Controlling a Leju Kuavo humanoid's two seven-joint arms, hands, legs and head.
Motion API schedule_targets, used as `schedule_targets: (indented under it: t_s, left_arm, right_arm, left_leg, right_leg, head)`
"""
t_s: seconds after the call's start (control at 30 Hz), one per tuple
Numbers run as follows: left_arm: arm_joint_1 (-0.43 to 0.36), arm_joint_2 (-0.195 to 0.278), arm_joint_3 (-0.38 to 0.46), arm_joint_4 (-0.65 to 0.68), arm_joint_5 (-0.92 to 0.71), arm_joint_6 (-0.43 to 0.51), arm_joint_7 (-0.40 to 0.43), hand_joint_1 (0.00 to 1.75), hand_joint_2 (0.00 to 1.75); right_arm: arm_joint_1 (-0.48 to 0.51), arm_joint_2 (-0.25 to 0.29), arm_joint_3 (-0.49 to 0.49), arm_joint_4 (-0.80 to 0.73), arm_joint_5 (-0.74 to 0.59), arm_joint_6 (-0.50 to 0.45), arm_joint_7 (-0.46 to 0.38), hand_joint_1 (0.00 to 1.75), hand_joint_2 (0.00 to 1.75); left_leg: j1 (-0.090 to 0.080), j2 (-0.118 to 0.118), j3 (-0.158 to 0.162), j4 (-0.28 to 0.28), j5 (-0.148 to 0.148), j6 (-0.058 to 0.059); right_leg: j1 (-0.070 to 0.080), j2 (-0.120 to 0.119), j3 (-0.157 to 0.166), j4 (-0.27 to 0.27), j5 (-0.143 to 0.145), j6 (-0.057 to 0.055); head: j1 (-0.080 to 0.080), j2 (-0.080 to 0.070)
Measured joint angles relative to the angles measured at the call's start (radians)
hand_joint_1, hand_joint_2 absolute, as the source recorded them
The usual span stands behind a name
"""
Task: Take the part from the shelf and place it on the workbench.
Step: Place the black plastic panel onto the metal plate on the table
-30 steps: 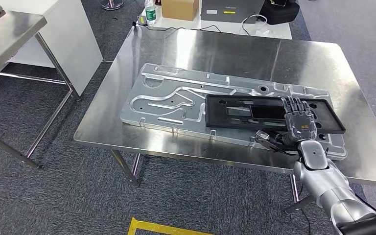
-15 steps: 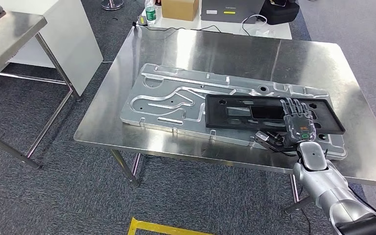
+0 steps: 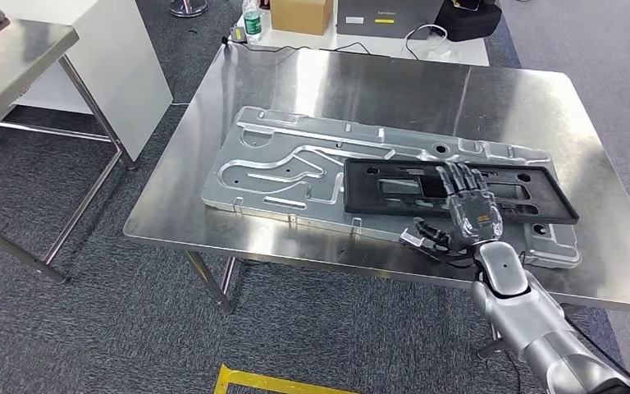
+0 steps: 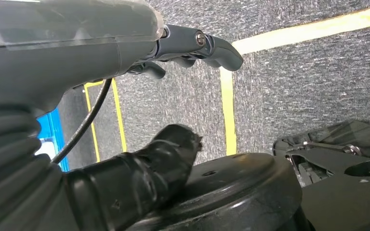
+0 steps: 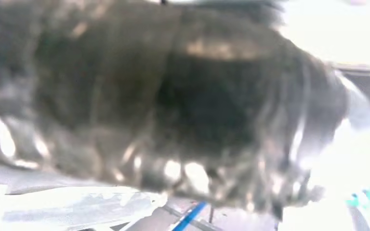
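Head view: the black rectangular part (image 3: 459, 190) is seen lying flat on the large silver machined plate (image 3: 295, 168), which rests on the steel desk (image 3: 377, 82). The long axis of the part is set across the desk, roughly parallel to the near edge, with the right end angled slightly towards the robot. The right hand (image 3: 463, 217) is shown above the near edge of the part, its fingers (image 3: 458, 176) spread and extended over it with nothing grasped; contact cannot be judged. Left wrist view: the left hand (image 4: 125, 72) is held over grey carpet (image 4: 308, 72) marked with yellow tape (image 4: 229, 110), its fingers loosely extended and empty. Behind the desk a cardboard box (image 3: 301, 15) and a bottle (image 3: 252, 23) are visible; their labels cannot be read
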Motion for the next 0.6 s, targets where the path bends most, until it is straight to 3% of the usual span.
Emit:
schedule_targets:
  t_s: [0.13,0.3,0.6]
  left_arm:
    - [0.000,-0.001,0.006,0.000,0.013,0.010,0.002,0.00,0.00]
    - [-0.001,-0.003,0.013,0.000,0.025,0.017,0.002,0.00,0.00]
    - [0.005,-0.005,0.027,0.000,0.029,0.017,0.001,0.00,0.00]
  right_arm:
    - [0.030,0.024,0.084,-0.210,0.023,0.071,0.011,0.00,0.00]
    - [0.019,0.036,0.307,-0.410,0.065,0.090,0.063,0.00,0.00]
    - [0.016,0.018,0.388,-0.495,0.045,0.065,0.059,0.00,0.00]
  left_leg:
    - [0.001,0.001,0.000,0.000,0.000,0.000]
    - [0.001,0.003,0.004,0.000,0.000,-0.001]
    - [0.000,0.004,0.004,0.001,0.000,-0.001]
  right_leg:
    - [0.000,0.001,0.001,0.001,0.000,0.000]
    - [0.001,0.004,0.002,0.000,0.001,-0.001]
    - [0.000,0.006,0.003,0.000,0.001,-0.001]
  head:
    - [0.000,0.000]
    - [0.000,0.000]
    - [0.000,0.000]
